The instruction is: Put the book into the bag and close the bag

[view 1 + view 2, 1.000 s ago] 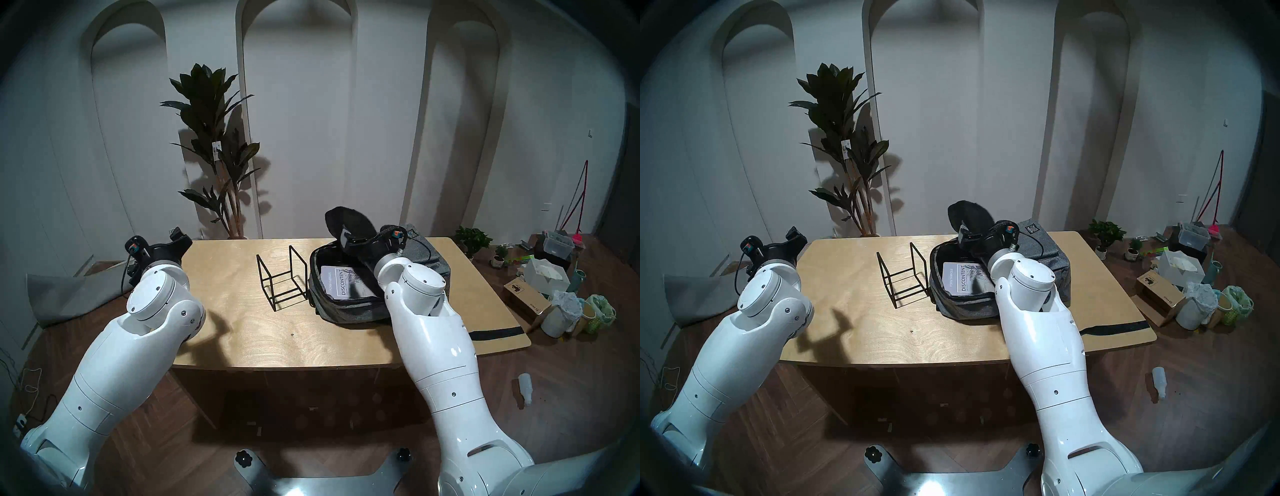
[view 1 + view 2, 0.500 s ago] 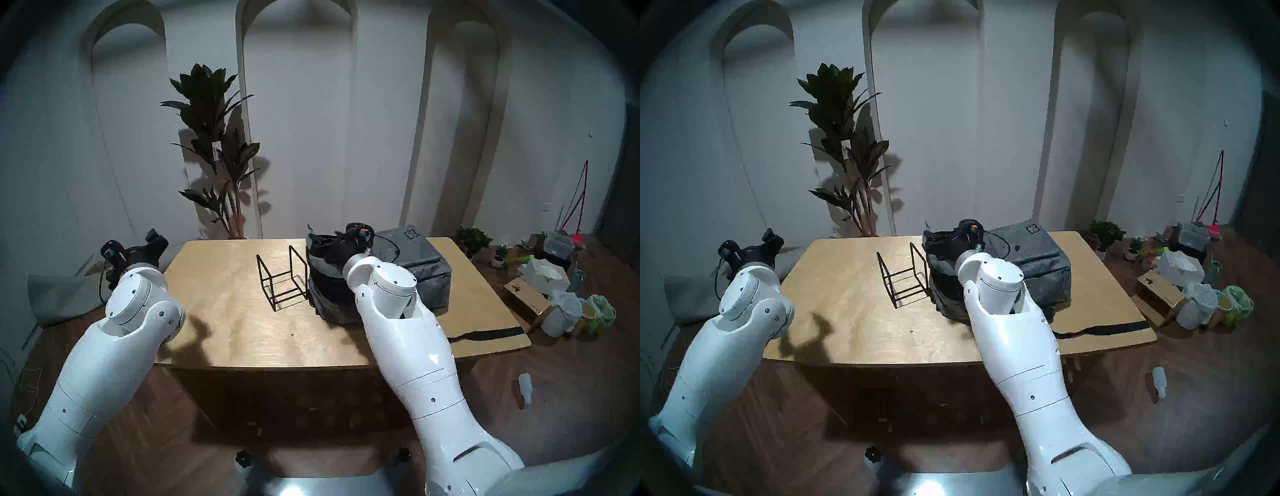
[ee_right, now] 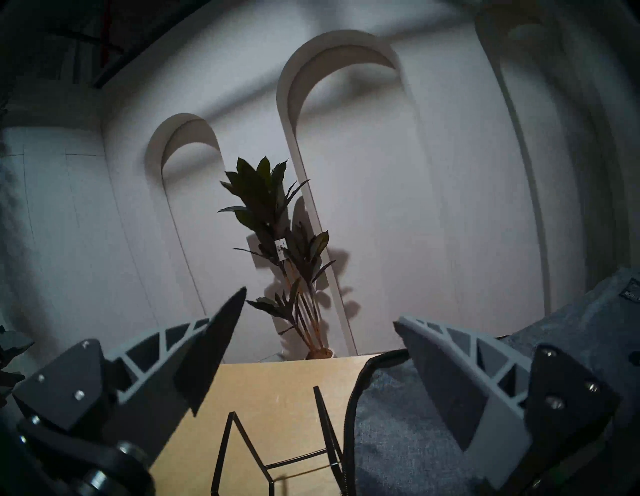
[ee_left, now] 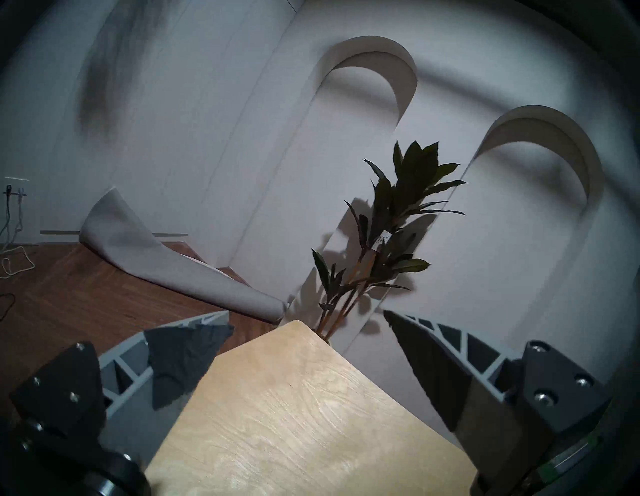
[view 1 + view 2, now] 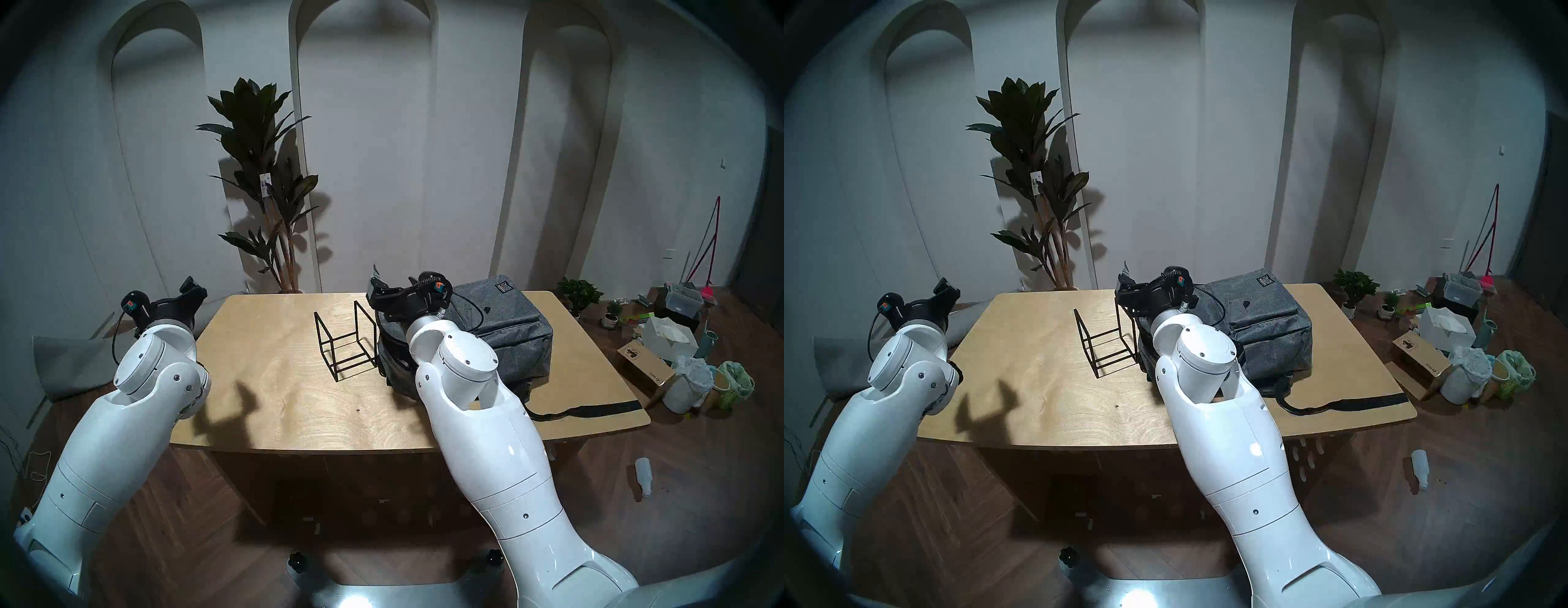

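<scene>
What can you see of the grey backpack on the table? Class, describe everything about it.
The backpack is heather-grey fabric with black zipper edging, a small dark label patch on top and a black strap trailing across the wooden table. It lies on the table's right half, flap down, contents hidden. A black wire-frame stand stands close beside it. The right gripper hangs open over its left end, holding nothing.

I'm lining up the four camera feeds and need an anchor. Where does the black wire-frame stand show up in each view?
Head stereo left: black wire-frame stand at table centre, just left of the grey backpack.
Head stereo right: stand again left of the backpack.
Left wrist: not in view.
Right wrist: bottom centre, between the open fingers.
Shared landmark: tall potted plant behind the table.
</scene>
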You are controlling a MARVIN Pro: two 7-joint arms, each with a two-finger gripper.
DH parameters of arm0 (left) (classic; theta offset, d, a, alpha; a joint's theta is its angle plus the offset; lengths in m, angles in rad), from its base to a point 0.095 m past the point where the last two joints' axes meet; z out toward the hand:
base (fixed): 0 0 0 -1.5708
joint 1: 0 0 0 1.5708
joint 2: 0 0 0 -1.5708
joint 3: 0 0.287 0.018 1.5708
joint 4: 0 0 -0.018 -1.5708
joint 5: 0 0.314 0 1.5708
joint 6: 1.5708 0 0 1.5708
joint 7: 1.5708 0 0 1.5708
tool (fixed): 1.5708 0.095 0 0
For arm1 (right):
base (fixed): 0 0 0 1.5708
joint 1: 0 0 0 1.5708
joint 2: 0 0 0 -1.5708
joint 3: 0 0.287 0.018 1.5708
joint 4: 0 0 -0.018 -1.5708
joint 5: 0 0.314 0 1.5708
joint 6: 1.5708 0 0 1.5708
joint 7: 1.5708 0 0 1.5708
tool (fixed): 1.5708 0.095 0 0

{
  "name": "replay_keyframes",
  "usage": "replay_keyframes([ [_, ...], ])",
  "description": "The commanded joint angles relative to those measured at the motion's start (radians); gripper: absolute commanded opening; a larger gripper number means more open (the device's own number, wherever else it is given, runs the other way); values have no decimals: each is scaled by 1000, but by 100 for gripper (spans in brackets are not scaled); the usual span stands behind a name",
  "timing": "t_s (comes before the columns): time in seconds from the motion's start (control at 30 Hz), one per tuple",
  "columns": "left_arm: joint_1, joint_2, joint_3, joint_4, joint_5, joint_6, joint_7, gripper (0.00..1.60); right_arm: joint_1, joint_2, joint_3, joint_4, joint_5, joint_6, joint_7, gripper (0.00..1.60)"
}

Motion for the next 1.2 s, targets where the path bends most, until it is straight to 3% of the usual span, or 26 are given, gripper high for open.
replay_keyframes([
  [0.0,11,67,-40,32,-42,-8,-118,160,-33,16,10,-5,-56,-117,-36,160],
  [0.17,14,89,-24,91,-51,-11,-211,160,2,43,17,38,-102,-196,-39,160],
  [0.33,-33,85,25,156,-58,-13,-291,160,46,37,35,97,-117,-234,-56,160],
  [0.53,-114,71,97,226,-47,0,-388,160,100,34,48,152,-114,-203,-59,160],
  [0.8,-167,46,127,290,-37,-5,-500,160,152,33,64,209,-106,-162,-55,160],
  [1.0,-236,-23,163,392,-6,-29,-611,160,177,47,68,244,-99,-126,-23,160],
  [1.17,-267,-61,179,437,25,-46,-645,160,181,51,74,246,-88,-107,-3,160],
])
